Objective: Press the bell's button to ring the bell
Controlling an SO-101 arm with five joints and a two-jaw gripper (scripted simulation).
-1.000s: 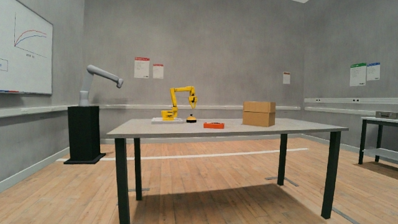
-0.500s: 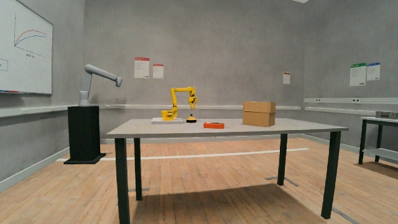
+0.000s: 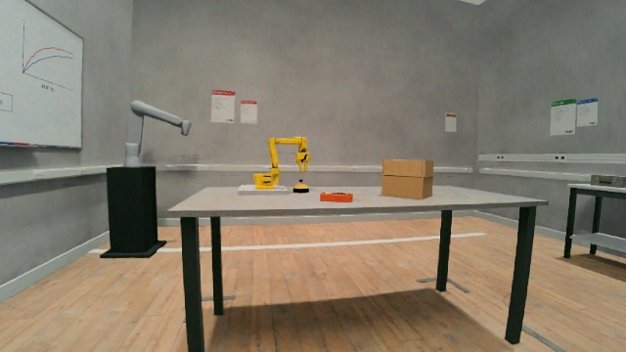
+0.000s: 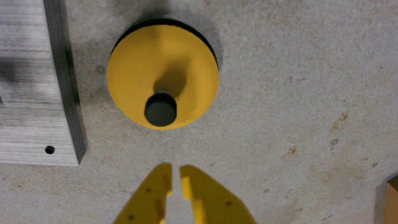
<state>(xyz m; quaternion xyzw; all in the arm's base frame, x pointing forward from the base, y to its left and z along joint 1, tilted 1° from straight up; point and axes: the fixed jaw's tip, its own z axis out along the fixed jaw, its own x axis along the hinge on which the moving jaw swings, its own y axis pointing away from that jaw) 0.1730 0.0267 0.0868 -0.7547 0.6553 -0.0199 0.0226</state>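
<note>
The bell (image 4: 162, 74) is a yellow dome on a black base with a dark button (image 4: 160, 109) on top. It stands upright on the grey table, next to the arm's grey base plate (image 4: 35, 82). In the exterior view the bell (image 3: 300, 187) sits just right of the yellow arm. My gripper (image 4: 175, 181) is shut and empty, its two yellow fingertips pointing down, a little short of the button in the wrist view. In the exterior view the gripper (image 3: 303, 163) hangs above the bell with a clear gap.
An orange meter (image 3: 335, 197) lies on the table right of the bell. A cardboard box (image 3: 407, 178) stands further right; its corner shows in the wrist view (image 4: 390, 202). A grey arm on a black pedestal (image 3: 133, 207) stands off the table at left.
</note>
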